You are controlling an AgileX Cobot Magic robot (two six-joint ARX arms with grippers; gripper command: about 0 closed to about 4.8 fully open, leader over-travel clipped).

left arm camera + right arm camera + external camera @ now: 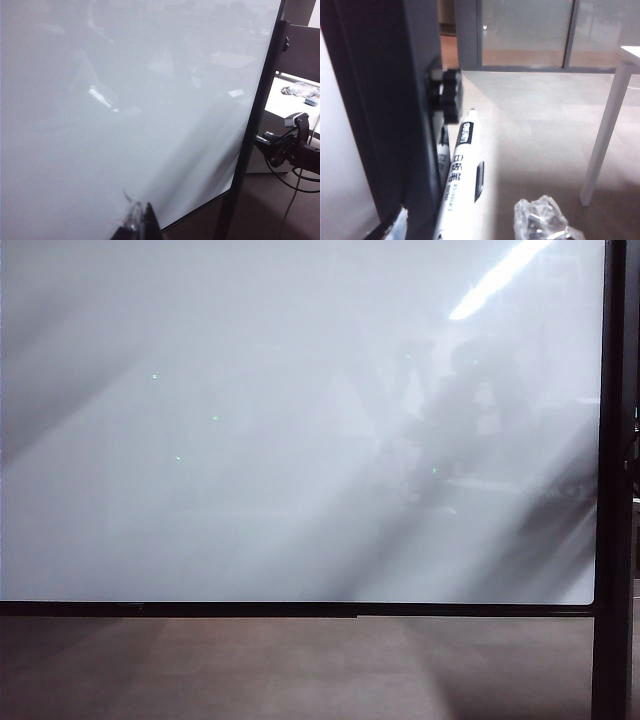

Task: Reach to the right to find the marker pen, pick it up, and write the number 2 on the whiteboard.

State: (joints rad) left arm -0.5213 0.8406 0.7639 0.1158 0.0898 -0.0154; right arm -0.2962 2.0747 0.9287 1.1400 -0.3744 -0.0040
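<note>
Marker pen [462, 175] stands beside the whiteboard's [300, 490] dark frame post, off its right edge, between the right gripper's [470, 235] wide-apart fingers, not yet clamped; closing comes next, judging so; left gripper's [137, 225] fingers cannot be told.

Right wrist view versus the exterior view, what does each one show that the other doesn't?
Only the right wrist view shows the marker pen beside the board's dark post, a black knob on that post, a white table leg, and the clear tip of the right claw, open and holding nothing. Only the exterior view shows the wide blank face of the whiteboard with a bright light streak. Both show the board's dark frame and the floor.
</note>
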